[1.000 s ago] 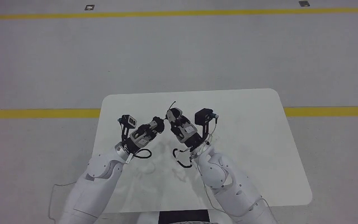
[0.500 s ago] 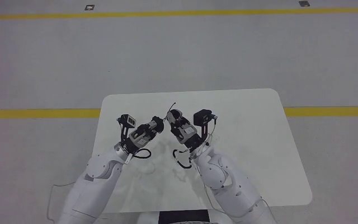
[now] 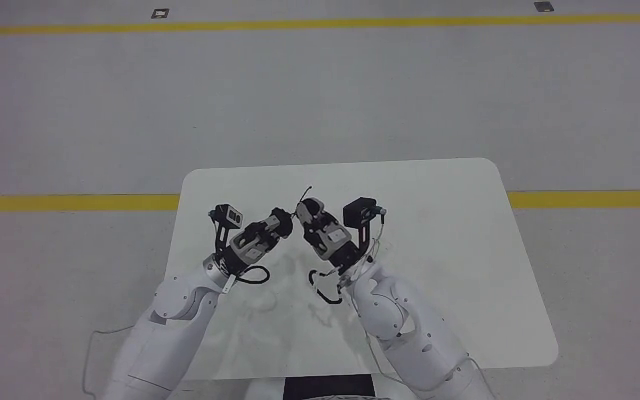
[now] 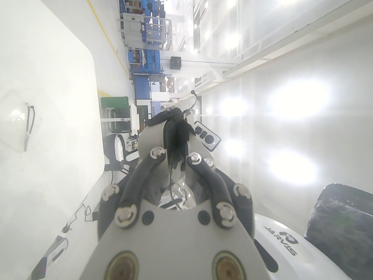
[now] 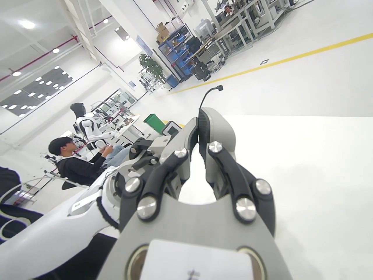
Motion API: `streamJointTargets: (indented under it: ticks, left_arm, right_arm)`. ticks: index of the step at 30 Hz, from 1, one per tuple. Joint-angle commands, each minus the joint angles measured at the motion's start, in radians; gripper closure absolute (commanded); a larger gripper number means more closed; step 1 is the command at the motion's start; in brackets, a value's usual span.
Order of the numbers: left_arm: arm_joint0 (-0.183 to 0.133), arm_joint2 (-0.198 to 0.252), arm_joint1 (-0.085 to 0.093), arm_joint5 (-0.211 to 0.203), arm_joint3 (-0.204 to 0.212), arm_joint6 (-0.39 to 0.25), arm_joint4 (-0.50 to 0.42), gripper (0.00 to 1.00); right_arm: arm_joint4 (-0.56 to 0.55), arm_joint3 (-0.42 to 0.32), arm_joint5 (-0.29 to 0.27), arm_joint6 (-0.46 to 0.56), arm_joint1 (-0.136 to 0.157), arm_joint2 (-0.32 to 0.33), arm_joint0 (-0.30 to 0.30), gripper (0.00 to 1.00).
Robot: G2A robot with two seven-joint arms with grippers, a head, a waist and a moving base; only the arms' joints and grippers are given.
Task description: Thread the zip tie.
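Note:
The zip tie [image 3: 304, 193] is a thin black strip held in the air above the white table [image 3: 440, 200]. My right gripper [image 3: 302, 210] is shut on it. In the right wrist view its short end with the small head [image 5: 218, 88] curves out past the right gripper [image 5: 199, 113]. My left gripper [image 3: 283, 222] sits tip to tip against the right one. In the left wrist view the left gripper [image 4: 174, 115] is shut with a dark strand between its pads, and the zip tie [image 4: 194, 96] pokes out beyond it.
A thin dark reflection shows in the glossy table top. The table's rounded edge [image 4: 93, 68] runs close beside the left arm. A yellow floor line [image 3: 560, 199] passes behind the table.
The right gripper has shifted slightly toward the left gripper, and the zip tie's free end has dropped a little. The left arm has barely moved.

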Motion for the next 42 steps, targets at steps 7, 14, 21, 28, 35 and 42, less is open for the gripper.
streamJointTargets:
  ticks: [7,14,21,28,35,42]
  left_arm:
    - [0.000,0.000,0.002,-0.006,-0.002,0.005,0.000,1.00]
    - [0.002,-0.015,0.006,-0.006,-0.008,0.009,-0.008,1.00]
    - [0.003,-0.032,0.008,0.031,-0.015,-0.023,-0.123,1.00]
    - [-0.005,-0.039,0.012,0.048,-0.018,-0.065,-0.110,1.00]
    - [0.007,-0.042,0.009,0.118,-0.021,-0.040,-0.239,1.00]
    - [0.037,-0.087,0.018,0.292,-0.031,-0.148,-0.423,1.00]
  right_arm:
    - [-0.013,-0.007,-0.007,0.006,0.003,0.004,-0.004,0.55]
    - [-0.026,-0.036,0.005,-0.017,0.008,0.027,-0.018,0.00]
    - [-0.093,-0.046,-0.030,-0.065,0.019,0.064,-0.035,0.00]
    - [-0.112,-0.044,-0.023,-0.083,0.020,0.068,-0.037,0.00]
    - [-0.229,-0.041,-0.010,-0.099,0.027,0.078,-0.035,0.00]
    - [-0.504,-0.048,0.005,-0.133,0.043,0.082,-0.043,0.00]
